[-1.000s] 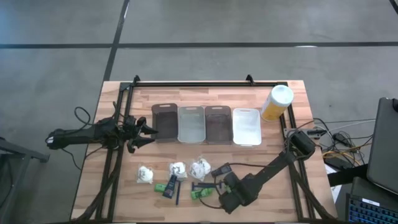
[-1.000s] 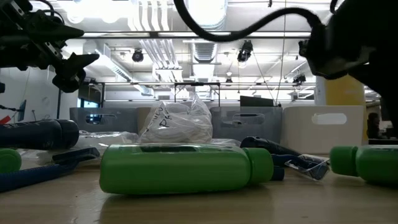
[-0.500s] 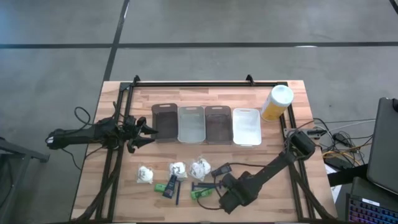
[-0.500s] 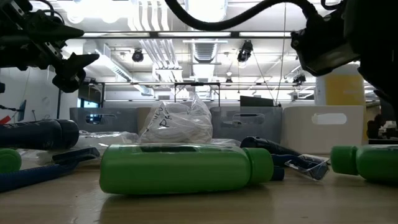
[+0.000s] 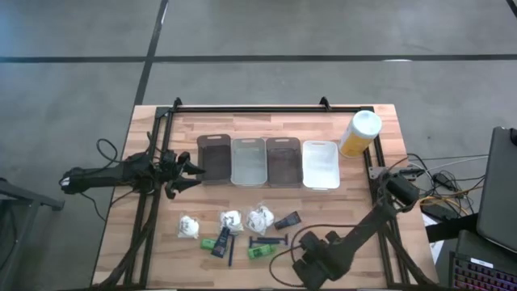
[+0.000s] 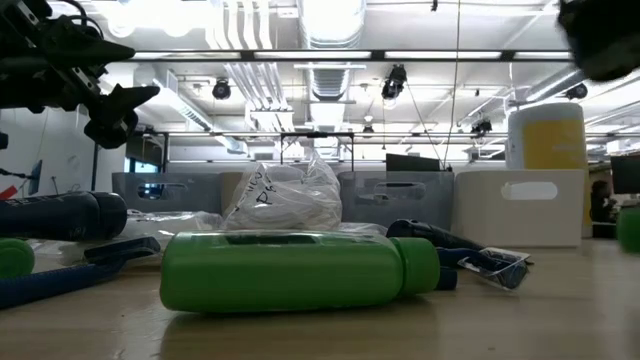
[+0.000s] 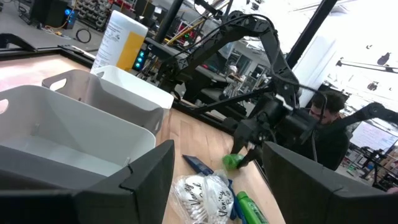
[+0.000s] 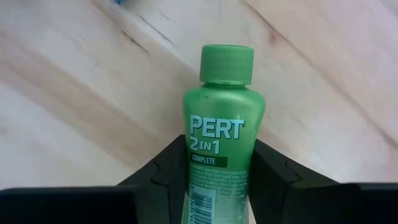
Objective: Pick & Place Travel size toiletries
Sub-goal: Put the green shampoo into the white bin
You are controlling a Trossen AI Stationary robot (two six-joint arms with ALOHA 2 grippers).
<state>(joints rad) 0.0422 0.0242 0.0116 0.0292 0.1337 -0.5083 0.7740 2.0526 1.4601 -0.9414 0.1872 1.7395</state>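
The toiletries lie near the table's front: white wrapped bundles (image 5: 231, 218), a green bottle (image 5: 260, 252), another green bottle (image 5: 208, 242), dark blue razors (image 5: 266, 240) and a black piece (image 5: 287, 220). My right gripper (image 5: 311, 260) is at the near edge, shut on a third green bottle (image 8: 221, 118), which the gripper hides in the high view. My left gripper (image 5: 190, 168) hovers open beside the leftmost tray (image 5: 214, 159), with nothing between its fingers. My right gripper pinches the green bottle's body (image 8: 219, 177) between its two fingers (image 8: 166, 169), one on each side, at the half away from the cap. The bottle sticks out past the fingertips, cap end (image 8: 227, 62) foremost. In the low view it hangs just clear of the table (image 6: 628, 228).
Four trays stand in a row at mid-table, from the dark one (image 5: 214, 159) to the white one (image 5: 320, 164). A tall yellow bottle with a white cap (image 5: 359, 133) stands at the far right. A black frame (image 5: 250, 107) rims the table.
My right gripper has moved toward the table's near edge and a little to the right. The green bottle that lay on the table at the right of the low view has gone up and to the right with it, clear of the wood.
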